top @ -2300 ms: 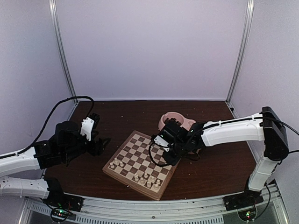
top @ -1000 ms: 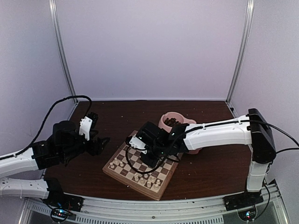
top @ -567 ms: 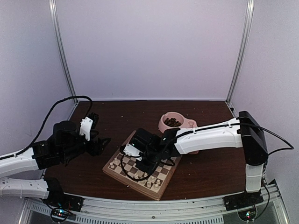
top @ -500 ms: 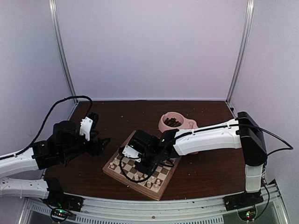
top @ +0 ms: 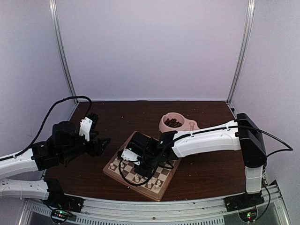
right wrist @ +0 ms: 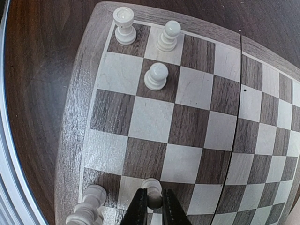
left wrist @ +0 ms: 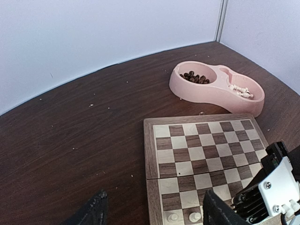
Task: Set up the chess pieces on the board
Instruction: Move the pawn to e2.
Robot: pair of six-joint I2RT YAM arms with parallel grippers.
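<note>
The board (top: 131, 183) lies at the table's near middle, also visible as the board (left wrist: 206, 154) and the board (right wrist: 187, 126). My right gripper (right wrist: 153, 200) is shut on a cream chess piece (right wrist: 152, 185), held upright just above a square near the board's front edge. In the top view the right gripper (top: 140, 166) hangs over the board's near half. Three cream pieces (right wrist: 156, 76) stand at one front corner, others (right wrist: 89, 204) beside the held one. My left gripper (left wrist: 154, 211) is open and empty beside the board's left edge, shown in the top view as the left gripper (top: 100, 143).
A pink double bowl (top: 176, 123) stands behind the board's right corner. One compartment holds dark pieces (left wrist: 194, 77), the other a few cream pieces (left wrist: 239, 89). The right arm (top: 206, 138) stretches across the board's far right side. Metal frame posts stand at the back corners.
The right arm has swung from the bowl side leftward and toward the board's near edge, carrying the cream piece at about the same height. The left arm has stayed still.
</note>
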